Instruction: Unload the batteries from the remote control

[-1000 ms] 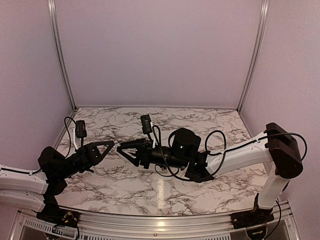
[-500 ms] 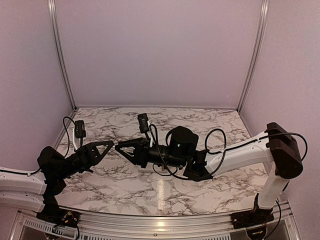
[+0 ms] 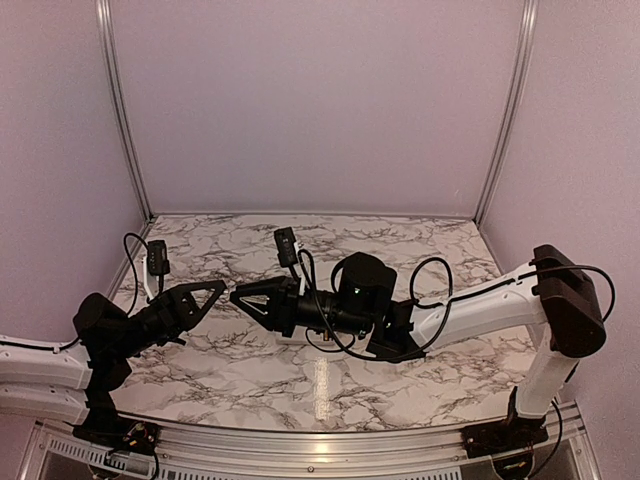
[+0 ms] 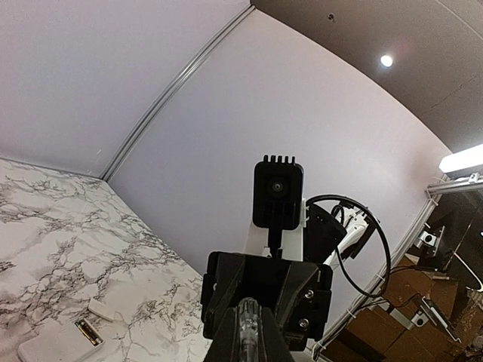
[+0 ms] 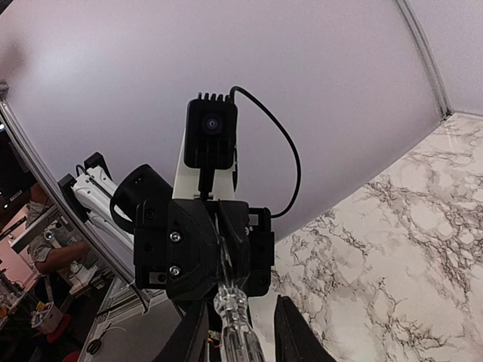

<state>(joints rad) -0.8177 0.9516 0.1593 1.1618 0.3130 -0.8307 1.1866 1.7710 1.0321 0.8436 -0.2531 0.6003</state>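
A screwdriver with a clear handle (image 5: 234,332) bridges the two grippers above the table's left half. My left gripper (image 3: 222,287) is shut on its thin shaft. My right gripper (image 3: 236,296) faces it tip to tip, with a finger (image 5: 288,332) on either side of the handle and a strip of table showing between that finger and the handle. The white remote control (image 4: 49,345) lies flat below. Its compartment is uncovered, and a gold-brown battery (image 4: 89,332) sits inside. In the top view only a white sliver of the remote (image 3: 290,338) shows under the right arm.
A small white cover piece (image 4: 106,308) lies on the marble table (image 3: 420,245) beside the remote. Purple walls and aluminium posts (image 3: 118,110) close in the back and sides. Cables loop off both wrists (image 3: 432,275).
My right gripper has crept left towards the left gripper, and its jaws have narrowed around the screwdriver handle. The left arm has hardly moved.
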